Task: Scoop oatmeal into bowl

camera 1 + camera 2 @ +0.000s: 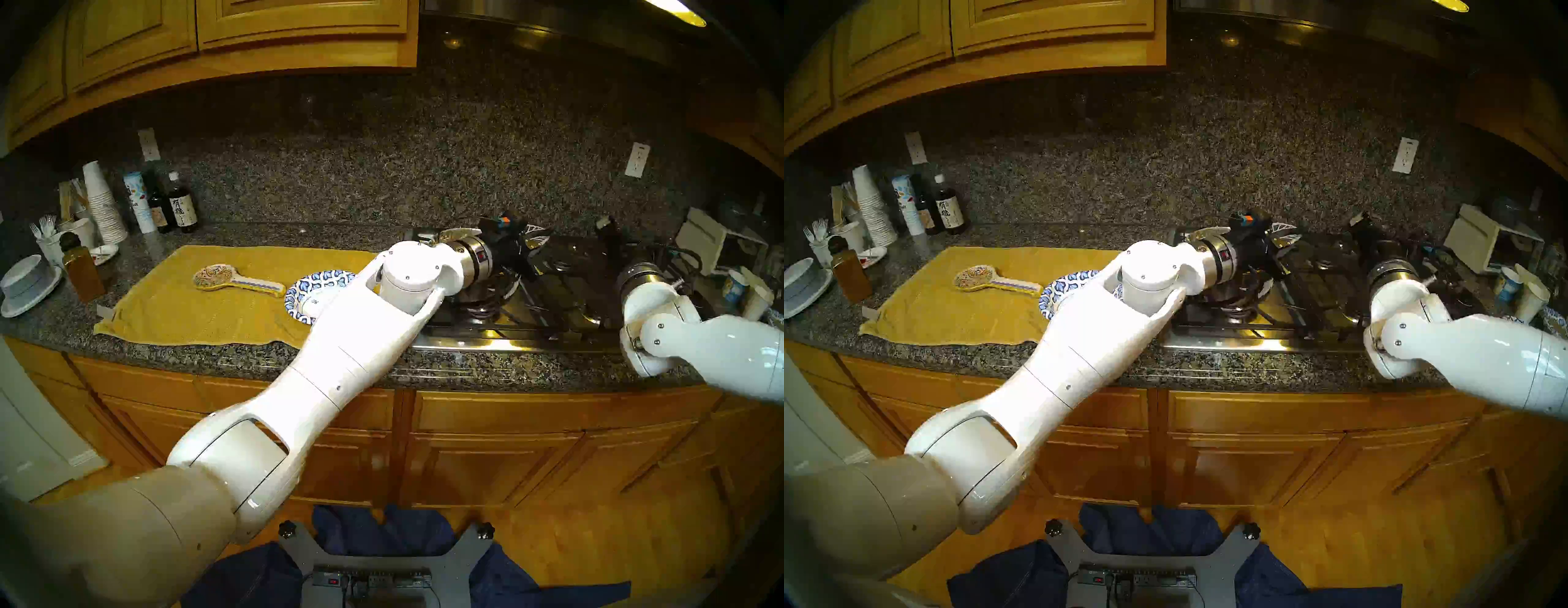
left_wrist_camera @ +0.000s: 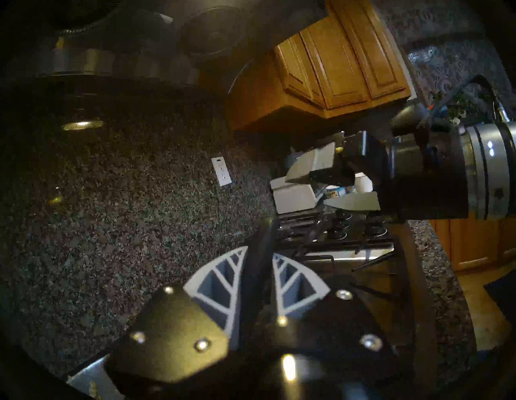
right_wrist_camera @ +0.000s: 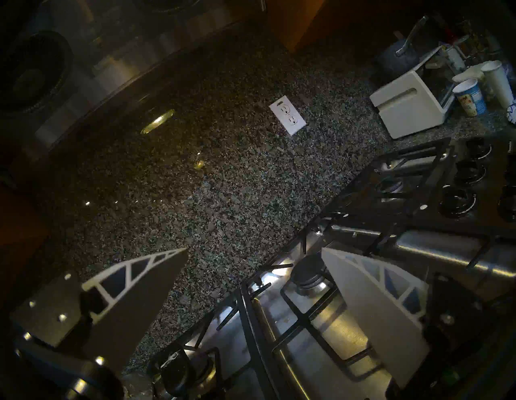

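Observation:
The blue-and-white patterned paper bowl (image 1: 303, 293) (image 1: 1051, 293) lies on a yellow towel (image 1: 191, 305), with its right half hidden behind my left forearm. My left gripper (image 1: 532, 237) (image 2: 259, 251) reaches over the stove's left burner. It is shut on a thin black utensil handle (image 2: 258, 279) that runs up between the fingers. The utensil's working end and the oatmeal are out of view. Over the stove's right side my right gripper (image 3: 254, 250) (image 2: 307, 190) hangs open, holding nothing.
A painted spoon rest (image 1: 237, 280) lies on the towel left of the bowl. Black grates cover the steel stove (image 1: 530, 327). Cups, bottles and stacked grey-and-white bowls (image 1: 25, 288) crowd the far left. A white box (image 1: 704, 242) and paper cups (image 1: 734, 288) stand at the right.

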Robot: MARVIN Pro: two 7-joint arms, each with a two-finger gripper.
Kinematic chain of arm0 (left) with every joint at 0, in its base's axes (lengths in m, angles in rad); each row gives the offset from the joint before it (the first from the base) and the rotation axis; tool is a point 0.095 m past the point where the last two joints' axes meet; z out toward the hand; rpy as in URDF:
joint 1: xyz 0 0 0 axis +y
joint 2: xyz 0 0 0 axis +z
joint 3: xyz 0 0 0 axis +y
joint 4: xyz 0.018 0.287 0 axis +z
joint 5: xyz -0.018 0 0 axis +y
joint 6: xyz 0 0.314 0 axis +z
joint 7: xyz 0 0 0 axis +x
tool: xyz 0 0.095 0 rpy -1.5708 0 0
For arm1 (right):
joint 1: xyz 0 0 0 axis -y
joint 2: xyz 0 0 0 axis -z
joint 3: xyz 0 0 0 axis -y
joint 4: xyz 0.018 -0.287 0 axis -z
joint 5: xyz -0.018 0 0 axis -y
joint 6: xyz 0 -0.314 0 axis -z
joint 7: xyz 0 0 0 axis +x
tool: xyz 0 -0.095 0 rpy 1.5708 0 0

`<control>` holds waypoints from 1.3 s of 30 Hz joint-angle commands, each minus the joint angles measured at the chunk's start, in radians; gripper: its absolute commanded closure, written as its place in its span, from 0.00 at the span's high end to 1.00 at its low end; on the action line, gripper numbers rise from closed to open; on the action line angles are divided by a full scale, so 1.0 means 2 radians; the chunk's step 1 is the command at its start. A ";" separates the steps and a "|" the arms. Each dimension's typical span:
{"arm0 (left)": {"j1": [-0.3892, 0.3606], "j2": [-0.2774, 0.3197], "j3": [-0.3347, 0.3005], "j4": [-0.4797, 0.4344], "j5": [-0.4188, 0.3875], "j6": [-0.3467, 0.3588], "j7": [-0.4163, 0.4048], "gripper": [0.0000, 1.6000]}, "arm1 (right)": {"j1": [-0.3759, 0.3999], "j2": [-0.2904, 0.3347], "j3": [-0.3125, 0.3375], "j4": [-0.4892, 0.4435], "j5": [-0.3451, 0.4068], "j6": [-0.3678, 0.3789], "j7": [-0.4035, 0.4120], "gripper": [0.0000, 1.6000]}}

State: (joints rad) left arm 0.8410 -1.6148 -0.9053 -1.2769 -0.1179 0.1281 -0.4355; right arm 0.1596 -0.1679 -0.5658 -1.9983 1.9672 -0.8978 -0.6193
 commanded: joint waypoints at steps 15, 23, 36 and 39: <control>-0.044 0.002 -0.029 -0.061 -0.022 0.102 -0.054 1.00 | 0.015 -0.001 0.013 0.001 -0.006 -0.003 0.004 1.00; -0.061 0.007 -0.074 -0.098 -0.058 0.147 -0.094 1.00 | 0.015 -0.001 0.013 0.001 -0.005 -0.003 0.004 1.00; -0.068 0.053 -0.158 -0.174 -0.079 0.204 -0.110 1.00 | 0.015 -0.001 0.013 0.001 -0.005 -0.003 0.004 1.00; -0.062 0.075 -0.186 -0.191 -0.076 0.218 -0.104 1.00 | 0.015 -0.001 0.013 0.001 -0.005 -0.003 0.004 1.00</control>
State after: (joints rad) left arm 0.7550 -1.5426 -1.1565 -1.5614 -0.2608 0.5280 -0.6636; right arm 0.1594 -0.1683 -0.5663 -1.9981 1.9694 -0.8979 -0.6193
